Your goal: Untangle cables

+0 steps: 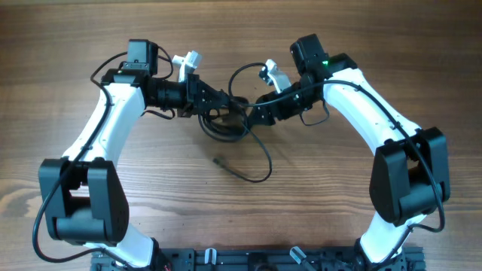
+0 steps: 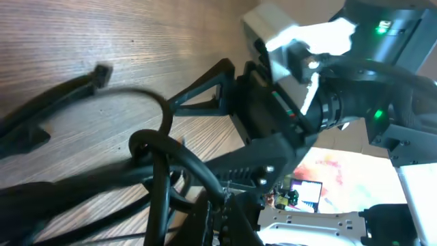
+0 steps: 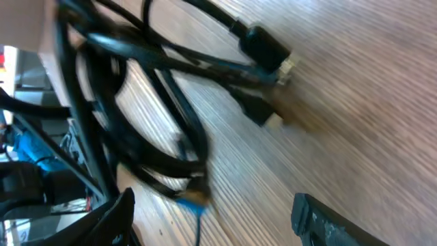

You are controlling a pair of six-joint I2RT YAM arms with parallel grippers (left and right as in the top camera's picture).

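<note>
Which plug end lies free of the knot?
The small plug lying alone, ending the long loop that trails out of the bundle; the other plugs lie against the bundle.

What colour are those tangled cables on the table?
Black; the cables show best in the right wrist view.

My overhead camera looks straight down on the wooden table [image 1: 68, 68], far enough off to take in my left arm [image 1: 113, 128] and right arm [image 1: 369, 113] whole. My 2 wrist cameras sit well above the wood, pointing inward toward the middle. All 3 views share the tangle of cables [image 1: 221, 126] there, and the left wrist view also catches the right arm.
</note>
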